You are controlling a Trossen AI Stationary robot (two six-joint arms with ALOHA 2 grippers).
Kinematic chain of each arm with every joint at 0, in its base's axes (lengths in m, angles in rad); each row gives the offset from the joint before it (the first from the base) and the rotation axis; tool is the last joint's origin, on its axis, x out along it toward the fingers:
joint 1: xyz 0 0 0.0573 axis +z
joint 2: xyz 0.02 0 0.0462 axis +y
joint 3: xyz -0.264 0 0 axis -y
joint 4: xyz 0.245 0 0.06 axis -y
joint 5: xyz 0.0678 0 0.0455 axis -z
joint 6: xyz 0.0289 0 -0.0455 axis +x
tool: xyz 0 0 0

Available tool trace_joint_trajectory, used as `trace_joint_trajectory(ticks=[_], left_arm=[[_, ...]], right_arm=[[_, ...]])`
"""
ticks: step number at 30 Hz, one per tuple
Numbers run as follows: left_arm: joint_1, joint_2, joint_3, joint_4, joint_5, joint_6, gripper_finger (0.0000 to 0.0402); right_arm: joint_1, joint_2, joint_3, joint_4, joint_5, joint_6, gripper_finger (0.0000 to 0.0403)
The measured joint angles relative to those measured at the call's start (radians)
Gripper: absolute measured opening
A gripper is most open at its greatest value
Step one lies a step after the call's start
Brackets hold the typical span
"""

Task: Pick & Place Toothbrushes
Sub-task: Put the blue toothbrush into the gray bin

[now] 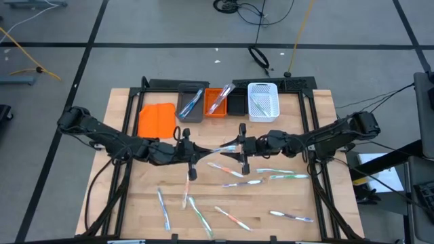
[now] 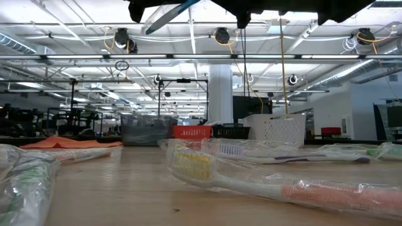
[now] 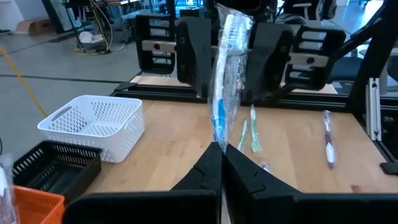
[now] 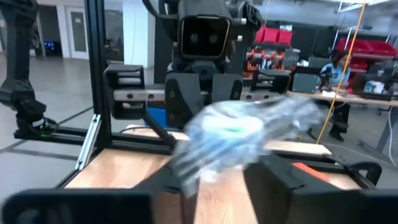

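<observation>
Mid-handover above the table: the left gripper [image 3: 221,163] is clenched on a wrapped toothbrush [image 3: 225,74], and the right gripper [image 4: 217,168] straddles its other end, grip unclear. Next, one must let go.

I see a table [image 1: 135,203] of pale, matt wood with fine grain, toothbrushes [image 2: 282,185] in clear glossy plastic wrap that crinkles, a white bin [image 3: 93,124] of perforated plastic, a black mesh bin [image 3: 53,165], and matt dark fingers [image 3: 249,180] on my left gripper [image 3: 222,155].
</observation>
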Motion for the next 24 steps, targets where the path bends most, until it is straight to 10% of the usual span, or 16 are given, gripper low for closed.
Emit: trace_joint_trajectory(ticks=[5, 24], left_arm=[[0.004, 0.000, 0.000, 0.003, 0.000, 0.011, 0.0000], [0.052, 0.000, 0.000, -0.050, -0.219, 0.178, 0.0080]], right_arm=[[-0.002, 0.016, 0.000, 0.052, 0.003, -0.040, 0.0015], [-0.009, -0.065, 0.001, -0.208, 0.179, 0.048, 0.0008]])
